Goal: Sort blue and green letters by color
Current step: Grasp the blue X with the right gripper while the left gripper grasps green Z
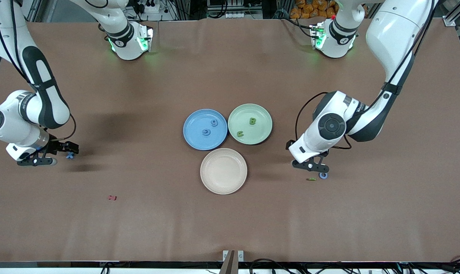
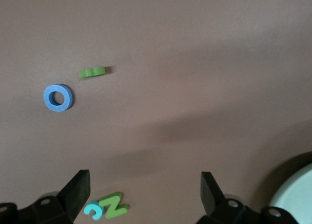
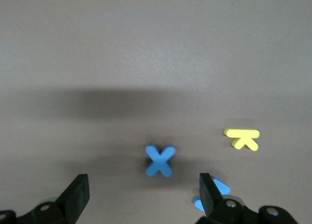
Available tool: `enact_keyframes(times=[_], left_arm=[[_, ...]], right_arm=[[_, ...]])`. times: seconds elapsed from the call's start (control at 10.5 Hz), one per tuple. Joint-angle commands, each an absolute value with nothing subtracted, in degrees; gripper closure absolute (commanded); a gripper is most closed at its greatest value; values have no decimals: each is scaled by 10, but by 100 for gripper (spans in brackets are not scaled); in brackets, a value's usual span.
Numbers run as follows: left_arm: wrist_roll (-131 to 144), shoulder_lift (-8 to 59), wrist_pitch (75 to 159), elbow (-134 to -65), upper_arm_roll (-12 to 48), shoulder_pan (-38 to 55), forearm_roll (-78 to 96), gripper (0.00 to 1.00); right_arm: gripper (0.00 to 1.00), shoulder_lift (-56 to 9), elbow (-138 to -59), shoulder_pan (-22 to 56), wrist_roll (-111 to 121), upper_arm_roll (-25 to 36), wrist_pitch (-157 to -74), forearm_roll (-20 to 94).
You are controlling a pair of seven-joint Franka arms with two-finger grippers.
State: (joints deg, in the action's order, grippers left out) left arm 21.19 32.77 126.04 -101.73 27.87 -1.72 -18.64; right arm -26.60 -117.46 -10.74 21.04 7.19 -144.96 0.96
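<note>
Grippers both stand released, holding nothing; right gripper hangs over the blue X, which lies between its fingers, so descend straight and clench; left gripper has blue ring and green piece just beside it, so recentre first.

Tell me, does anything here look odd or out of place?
Nothing is spilled or broken. Two blue letters lie on the blue plate and two green ones on the green plate. The beige plate holds nothing, and a small dark red letter lies alone, away from the rest.
</note>
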Motion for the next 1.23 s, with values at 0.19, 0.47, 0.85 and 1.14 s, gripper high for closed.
enact_keyframes(times=[0.19,0.47,0.85,1.14], left_arm=[[60,288,1379,-1158,284,-62,-202,0],[-17,267,1399,-1212,287,-63,-248,0],[-156,253,1424,-1258,324,-117,-250,4],[-276,255,1425,-1264,337,-161,-250,13]], right_arm=[[0,-293,-1188,-128,223,61,-1521,11],[0,-308,-1186,-127,219,61,-1541,12],[59,-300,-1194,-127,219,60,-1537,12],[77,-306,-1193,-134,219,59,-1546,24]])
